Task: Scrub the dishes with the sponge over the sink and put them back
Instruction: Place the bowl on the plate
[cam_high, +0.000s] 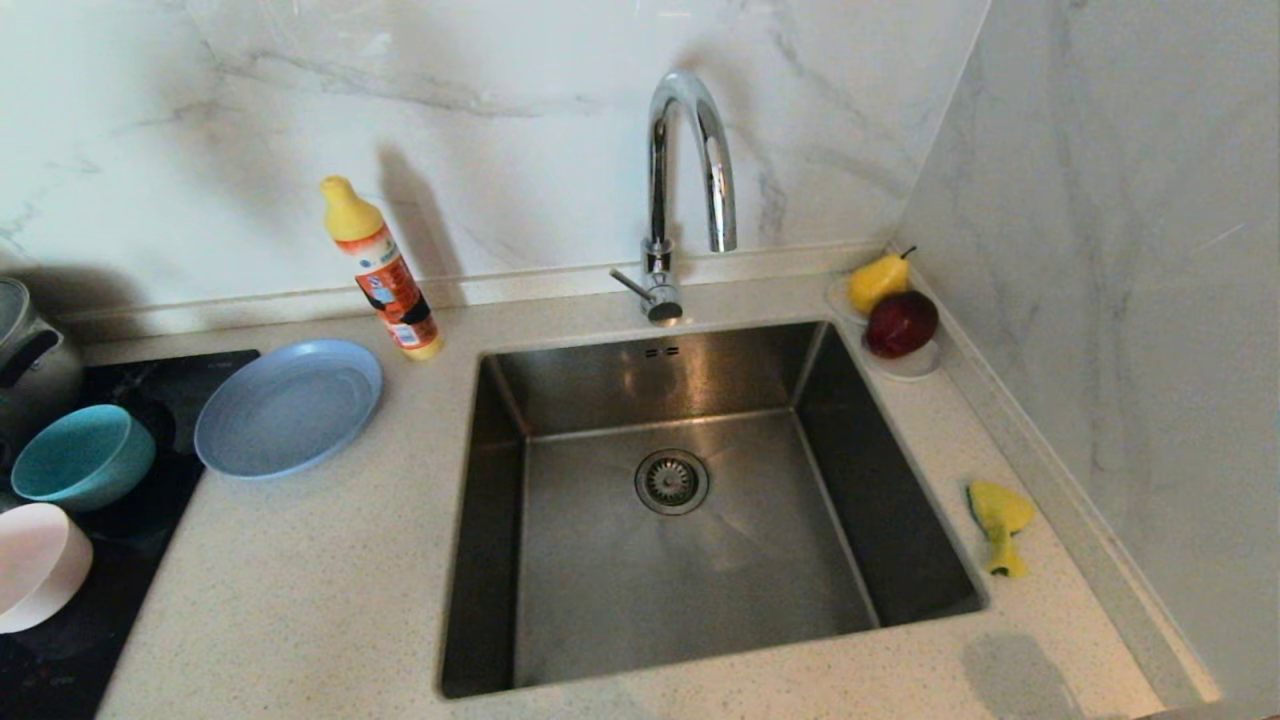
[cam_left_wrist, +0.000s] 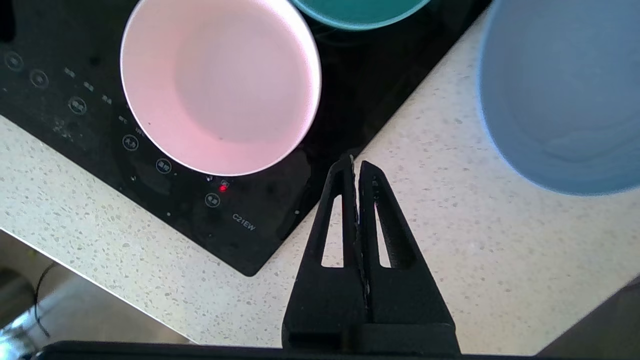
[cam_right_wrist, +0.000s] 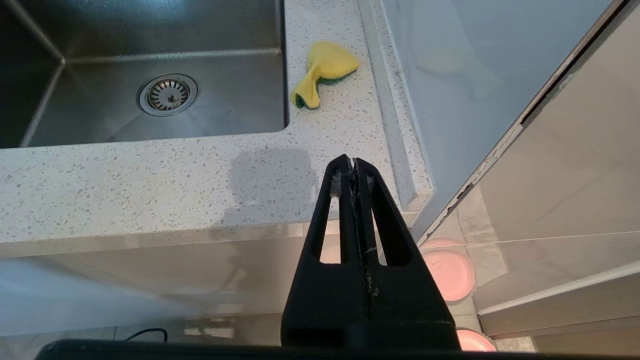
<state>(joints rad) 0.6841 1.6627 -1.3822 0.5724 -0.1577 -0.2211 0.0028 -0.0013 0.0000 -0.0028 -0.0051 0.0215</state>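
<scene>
Pink dish cut off beside teal bowl

A brushed steel finish was seen on the sink, polished chrome on the tap, speckled stone on the worktop, glossy black glass on the hob, and matt surfaces on the dishes.

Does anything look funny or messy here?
Yes, a bit. The sponge on the counter right of the sink is crumpled and pinched in the middle. The pink dish and teal bowl sit on the black cooktop, where a red light glows. Nothing looks spilled or broken.
</scene>
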